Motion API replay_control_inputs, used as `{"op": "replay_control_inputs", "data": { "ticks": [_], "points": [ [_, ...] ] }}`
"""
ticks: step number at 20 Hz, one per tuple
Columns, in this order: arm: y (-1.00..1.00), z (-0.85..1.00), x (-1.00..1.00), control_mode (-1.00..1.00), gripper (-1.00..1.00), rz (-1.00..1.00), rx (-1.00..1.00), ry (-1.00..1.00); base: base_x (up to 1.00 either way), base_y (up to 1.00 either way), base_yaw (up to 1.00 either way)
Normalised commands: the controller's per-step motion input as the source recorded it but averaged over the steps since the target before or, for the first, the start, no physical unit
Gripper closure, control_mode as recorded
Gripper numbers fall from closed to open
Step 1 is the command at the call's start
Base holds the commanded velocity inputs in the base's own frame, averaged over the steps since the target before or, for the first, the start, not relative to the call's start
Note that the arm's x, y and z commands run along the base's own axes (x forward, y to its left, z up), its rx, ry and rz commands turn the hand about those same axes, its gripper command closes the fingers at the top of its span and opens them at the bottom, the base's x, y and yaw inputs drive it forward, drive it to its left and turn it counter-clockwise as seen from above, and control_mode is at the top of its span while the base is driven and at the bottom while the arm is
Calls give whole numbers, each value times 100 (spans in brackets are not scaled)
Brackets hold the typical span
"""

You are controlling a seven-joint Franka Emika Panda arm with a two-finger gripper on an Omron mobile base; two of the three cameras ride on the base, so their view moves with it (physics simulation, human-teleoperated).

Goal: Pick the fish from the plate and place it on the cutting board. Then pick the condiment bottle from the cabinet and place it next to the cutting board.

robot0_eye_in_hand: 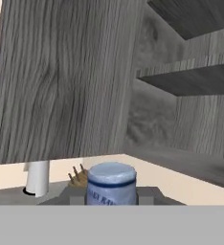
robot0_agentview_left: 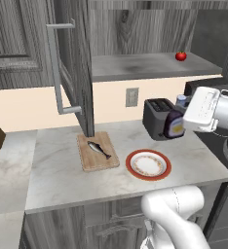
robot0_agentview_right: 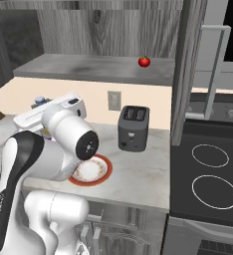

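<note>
A: Where's the fish [robot0_agentview_left: 99,149]?
B: Lying on the cutting board [robot0_agentview_left: 97,151], which sits on the counter [robot0_agentview_left: 52,170] just below the open cabinet [robot0_agentview_left: 150,65] door. The plate [robot0_agentview_left: 148,165] is right of the board, close beside it and bare.
A: And the condiment bottle [robot0_agentview_left: 175,124]?
B: In the gripper [robot0_agentview_left: 180,120] — the jaws are clenched on it. In the left base view its dark body with the pale label hangs in the air in front of the black toaster [robot0_agentview_left: 157,116], blue cap up, just off the white hand. It's above the counter, right of the plate, not set down.
A: What does the hand camera give?
B: The blue cap fills the space between the fingertips [robot0_eye_in_hand: 147,195], with the grey wood-grain door behind it.
A: Anything on the shelf?
B: A small red tomato [robot0_agentview_left: 180,56] near its right end — well apart from the bottle
</note>
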Motion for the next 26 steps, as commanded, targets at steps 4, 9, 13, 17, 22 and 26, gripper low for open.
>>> {"op": "replay_control_inputs", "data": {
  "ticks": [4,9,13,17,22,26],
  "points": [
    [-15,-14,-13,-100,100,2,0,0,0,0,0],
    [-17,-21,-5,-100,100,3,0,0,0,0,0],
    [-18,-32,0,-100,100,6,0,-1,0,0,0],
    [-19,-37,0,-100,100,6,0,-4,0,0,0],
    [-17,-41,0,-100,100,5,0,-8,0,0,0],
    [-14,-35,0,-100,100,3,0,-7,0,0,0]
  ]
}}
